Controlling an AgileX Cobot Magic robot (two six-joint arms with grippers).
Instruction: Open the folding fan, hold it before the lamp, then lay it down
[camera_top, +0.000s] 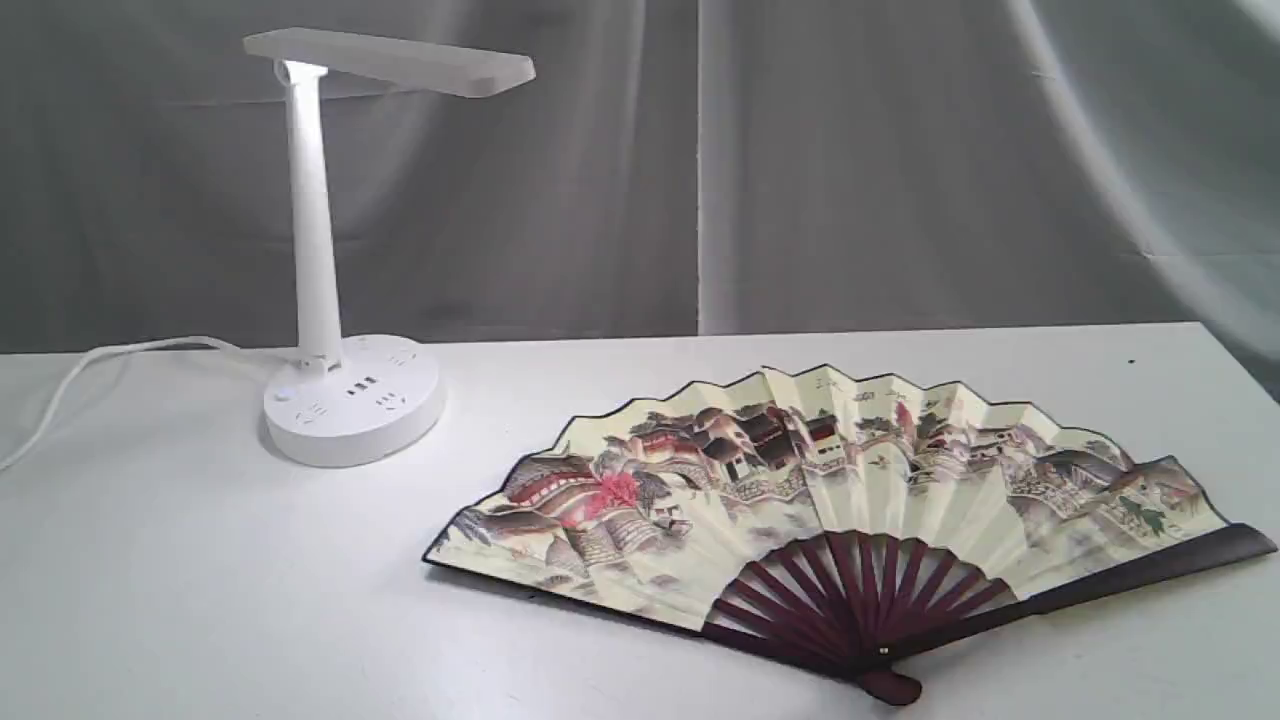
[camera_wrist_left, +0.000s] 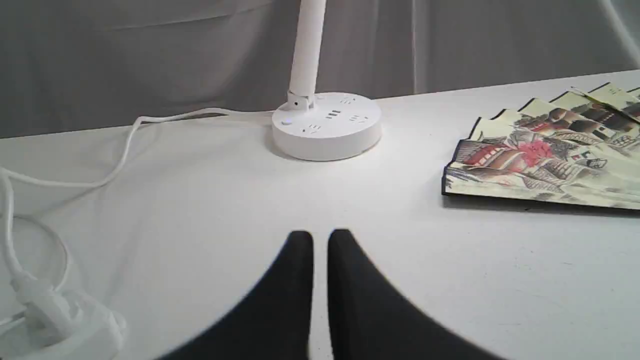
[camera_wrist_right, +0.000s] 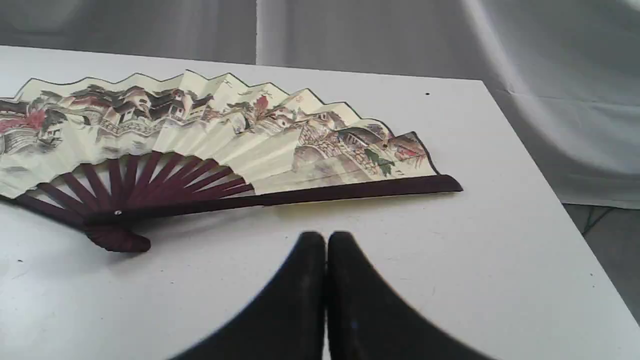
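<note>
The folding fan (camera_top: 850, 510) lies spread open and flat on the white table, cream leaf with the painted village facing up, maroon ribs meeting at the pivot near the front edge. To its left stands the white lamp (camera_top: 330, 260), upright, bar head pointing right. Neither gripper shows in the exterior view. My left gripper (camera_wrist_left: 320, 239) is shut and empty, hovering over bare table short of the lamp base (camera_wrist_left: 327, 125), with the fan's left end (camera_wrist_left: 545, 160) off to one side. My right gripper (camera_wrist_right: 325, 240) is shut and empty, just short of the fan's dark outer rib (camera_wrist_right: 350, 192).
The lamp's white cord (camera_wrist_left: 125, 150) runs across the table to a plug and power strip (camera_wrist_left: 55, 320). The table's right edge (camera_wrist_right: 560, 210) drops off close to the fan's right end. Grey cloth hangs behind the table.
</note>
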